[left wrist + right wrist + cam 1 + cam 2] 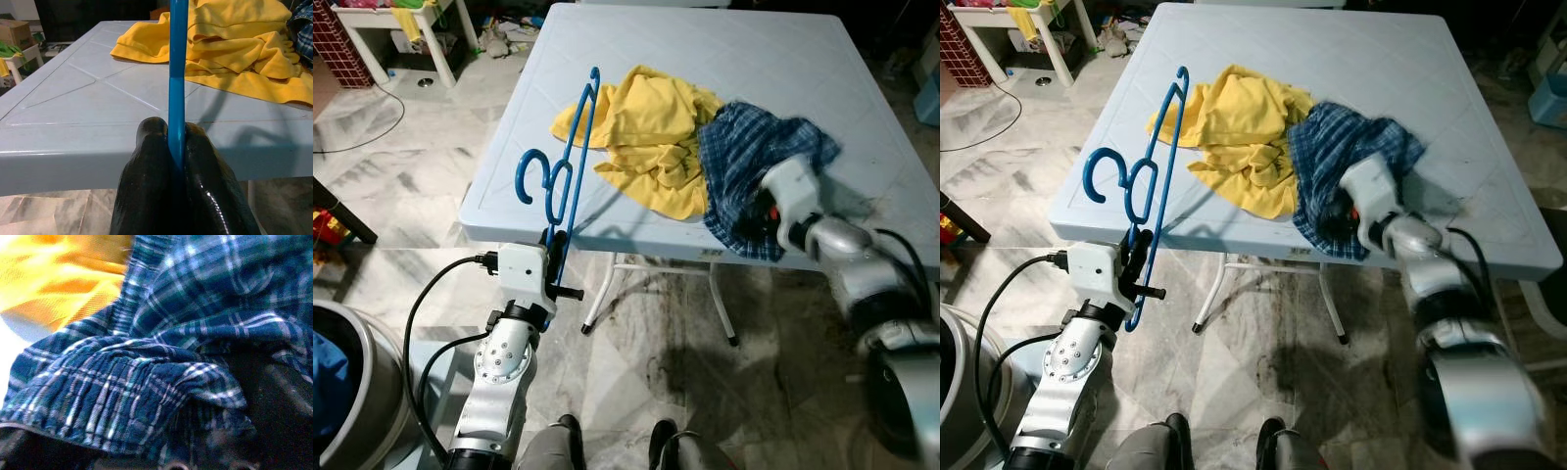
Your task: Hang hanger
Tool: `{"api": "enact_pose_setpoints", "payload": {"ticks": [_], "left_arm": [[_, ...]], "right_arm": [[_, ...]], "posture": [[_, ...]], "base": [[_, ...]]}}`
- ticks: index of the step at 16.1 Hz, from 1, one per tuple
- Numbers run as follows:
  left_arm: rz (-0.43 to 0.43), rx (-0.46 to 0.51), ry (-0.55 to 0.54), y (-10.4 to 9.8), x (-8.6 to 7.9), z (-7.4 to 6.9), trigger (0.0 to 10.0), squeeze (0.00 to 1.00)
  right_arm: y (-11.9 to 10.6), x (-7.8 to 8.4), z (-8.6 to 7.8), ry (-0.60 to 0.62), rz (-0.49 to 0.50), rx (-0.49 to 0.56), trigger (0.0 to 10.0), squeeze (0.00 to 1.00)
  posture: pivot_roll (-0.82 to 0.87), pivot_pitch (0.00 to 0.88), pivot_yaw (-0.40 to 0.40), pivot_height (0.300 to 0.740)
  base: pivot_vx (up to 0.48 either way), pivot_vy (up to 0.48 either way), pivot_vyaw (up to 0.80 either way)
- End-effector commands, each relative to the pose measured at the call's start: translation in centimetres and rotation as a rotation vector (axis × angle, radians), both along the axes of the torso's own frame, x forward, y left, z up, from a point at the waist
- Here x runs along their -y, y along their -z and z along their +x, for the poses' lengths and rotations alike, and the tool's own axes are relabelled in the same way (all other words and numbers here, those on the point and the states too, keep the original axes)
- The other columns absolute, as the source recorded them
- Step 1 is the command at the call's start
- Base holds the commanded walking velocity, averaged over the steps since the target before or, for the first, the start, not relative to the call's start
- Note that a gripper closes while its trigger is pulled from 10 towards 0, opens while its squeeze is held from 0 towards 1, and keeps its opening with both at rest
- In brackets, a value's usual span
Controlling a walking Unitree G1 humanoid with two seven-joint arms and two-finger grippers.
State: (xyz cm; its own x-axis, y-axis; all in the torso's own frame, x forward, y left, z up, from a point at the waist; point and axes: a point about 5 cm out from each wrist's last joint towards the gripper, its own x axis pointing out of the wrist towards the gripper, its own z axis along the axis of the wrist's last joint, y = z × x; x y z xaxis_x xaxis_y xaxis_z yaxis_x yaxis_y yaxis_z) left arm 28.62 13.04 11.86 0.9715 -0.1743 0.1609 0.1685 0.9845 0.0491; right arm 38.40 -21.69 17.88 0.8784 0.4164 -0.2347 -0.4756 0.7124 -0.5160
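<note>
— Plastic hanger [570, 157]: where is it?
— Clamped in my left gripper [177, 147] at seven o'clock off the table [822, 88]; light, stiff, slick. Right gripper's [766, 211] fingers are buried in plaid cloth [754, 157], can't tell.

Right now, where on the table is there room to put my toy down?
The table is bare along its far side beyond the yellow cloth, and on the left behind the hanger. The near right is crowded: the plaid cloth lies there with the right gripper in it.
</note>
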Motion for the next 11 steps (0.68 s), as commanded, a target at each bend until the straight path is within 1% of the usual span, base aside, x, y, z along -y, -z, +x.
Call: {"api": "enact_pose_setpoints", "payload": {"ticks": [1, 2, 4, 5, 6, 7, 8, 9, 10, 11], "left_arm": [[0.021, -0.120, -0.017, 2.4, -0.5, -0.5, 10.0, 0.00], [0.023, -0.120, -0.015, 2.4, -0.5, -0.4, 10.0, 0.00], [0.024, -0.121, -0.013, 2.5, -0.4, -0.4, 10.0, 0.00], [0.024, -0.120, -0.012, 2.5, -0.4, -0.4, 10.0, 0.00], [0.023, -0.119, -0.012, 2.5, -0.4, -0.4, 10.0, 0.00], [0.023, -0.120, -0.013, 2.5, -0.4, -0.4, 10.0, 0.00], [0.022, -0.120, -0.014, 2.5, -0.4, -0.4, 10.0, 0.00], [0.023, -0.120, -0.012, 2.5, -0.4, -0.4, 10.0, 0.00], [0.023, -0.120, -0.011, 2.5, -0.4, -0.4, 10.0, 0.00], [0.024, -0.120, -0.008, 2.5, -0.4, -0.3, 10.0, 0.00]], "right_arm": [[-0.7, 0.4, -0.5, -0.069, -0.168, 0.063, 10.0, 0.00], [-2.2, 0.8, -0.4, -0.060, -0.201, 0.159, 10.0, 0.00], [-5.7, 1.8, 0.1, 0.069, -0.082, 0.357, 10.0, 0.00], [-6.9, 2.1, -0.1, 0.112, -0.025, 0.444, 10.0, 0.00], [-7.2, 2.2, -0.4, 0.112, 0.020, 0.478, 10.0, 0.00], [-7.0, 2.1, -0.7, 0.086, 0.080, 0.469, 10.0, 0.00], [-5.9, 1.9, -0.9, 0.028, 0.054, 0.387, 10.0, 0.00], [-2.7, 1.1, -1.7, -0.144, -0.094, 0.173, 10.0, 0.00], [-2.2, 1.2, -2.2, -0.192, -0.224, 0.196, 10.0, 0.00], [-3.4, 1.9, -1.7, -0.096, -0.155, 0.259, 10.0, 0.00]], "posture": [[0.09, 0.191, -0.014, 0.740], [0.09, 0.191, -0.014, 0.740], [0.08, 0.190, -0.011, 0.740], [0.08, 0.190, -0.010, 0.740], [0.08, 0.190, -0.012, 0.740], [0.08, 0.190, -0.012, 0.740], [0.08, 0.191, -0.011, 0.740], [0.08, 0.191, -0.011, 0.740], [0.08, 0.191, -0.007, 0.740], [0.08, 0.191, -0.007, 0.740]], "base": [[0.000, 0.000, 0.00], [0.000, 0.000, 0.00], [0.000, 0.000, 0.00], [0.000, 0.000, 0.00], [0.000, 0.000, 0.00], [0.000, 0.000, 0.00], [0.000, 0.000, 0.00], [0.000, 0.000, 0.00], [0.000, 0.000, 0.00], [0.000, 0.000, 0.00]]}}
